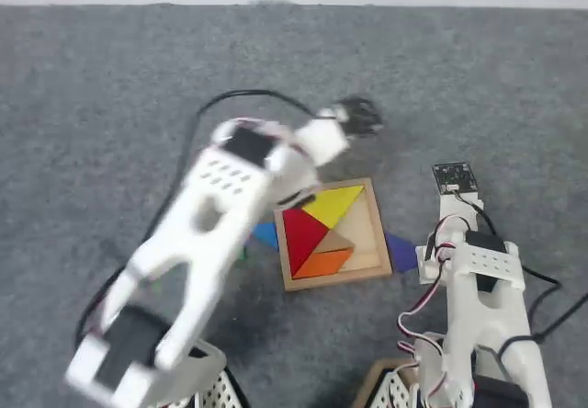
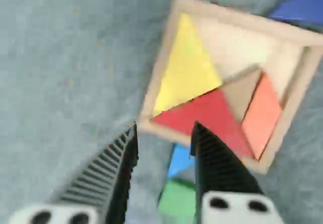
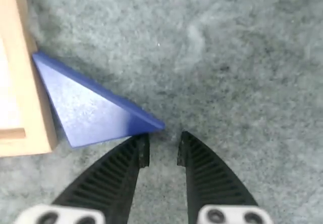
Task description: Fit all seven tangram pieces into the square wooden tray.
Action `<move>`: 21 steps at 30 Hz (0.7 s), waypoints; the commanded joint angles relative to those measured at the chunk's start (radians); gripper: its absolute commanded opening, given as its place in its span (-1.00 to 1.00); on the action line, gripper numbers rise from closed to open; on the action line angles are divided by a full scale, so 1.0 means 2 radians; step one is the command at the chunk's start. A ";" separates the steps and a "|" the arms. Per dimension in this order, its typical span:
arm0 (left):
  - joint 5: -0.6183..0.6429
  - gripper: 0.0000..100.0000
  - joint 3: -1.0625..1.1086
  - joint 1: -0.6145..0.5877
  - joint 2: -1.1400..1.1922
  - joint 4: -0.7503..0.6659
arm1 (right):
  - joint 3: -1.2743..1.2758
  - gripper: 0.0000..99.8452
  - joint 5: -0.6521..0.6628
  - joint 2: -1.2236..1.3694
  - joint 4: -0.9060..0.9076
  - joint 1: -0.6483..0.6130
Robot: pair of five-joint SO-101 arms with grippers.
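Observation:
The square wooden tray (image 1: pixel 375 241) lies mid-table and holds a yellow triangle (image 1: pixel 333 205), a red triangle (image 1: pixel 301 232), an orange piece (image 1: pixel 323 263) and a tan piece (image 2: pixel 241 90). My left arm (image 1: pixel 239 178) stretches over the tray's far-left corner. Its gripper (image 2: pixel 164 130) is open just off the tray rim (image 2: pixel 156 82), above a light blue piece (image 2: pixel 180 158) and a green piece (image 2: pixel 179 199) on the carpet. A dark blue triangle (image 3: pixel 86 108) lies against the tray's right side (image 3: pixel 25 82). My right gripper (image 3: pixel 162 144) is open, its tips at that triangle's point.
Grey carpet (image 1: pixel 110 105) covers the table on all sides of the tray. The right arm (image 1: pixel 473 266) stands at the front right, with its cables trailing to the edge. A black cable (image 1: pixel 230 100) loops behind the left arm.

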 commanded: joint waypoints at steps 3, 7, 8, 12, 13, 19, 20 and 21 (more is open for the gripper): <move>-0.036 -0.68 0.132 -0.094 -0.068 -0.044 | -0.002 -0.78 0.008 0.000 -0.013 0.003; -0.101 -0.55 0.207 -0.133 -0.068 -0.080 | -0.002 -0.78 0.007 0.000 -0.013 0.002; -0.109 -0.52 0.217 -0.137 -0.068 -0.088 | -0.002 -0.78 0.007 0.000 -0.013 0.002; -0.170 -0.51 0.244 -0.159 -0.068 -0.109 | -0.002 -0.78 0.005 0.000 -0.013 0.002; -0.186 -0.51 0.249 -0.165 -0.068 -0.112 | -0.002 -0.78 0.005 0.000 -0.013 0.002; -0.232 -0.51 0.256 -0.192 -0.016 -0.153 | -0.002 -0.78 0.005 0.000 -0.013 0.002; -0.234 -0.51 0.251 -0.192 0.002 -0.160 | -0.002 -0.78 0.005 0.000 -0.013 0.002; -0.237 -0.51 0.245 -0.191 0.020 -0.163 | -0.002 -0.78 0.005 0.000 -0.013 0.002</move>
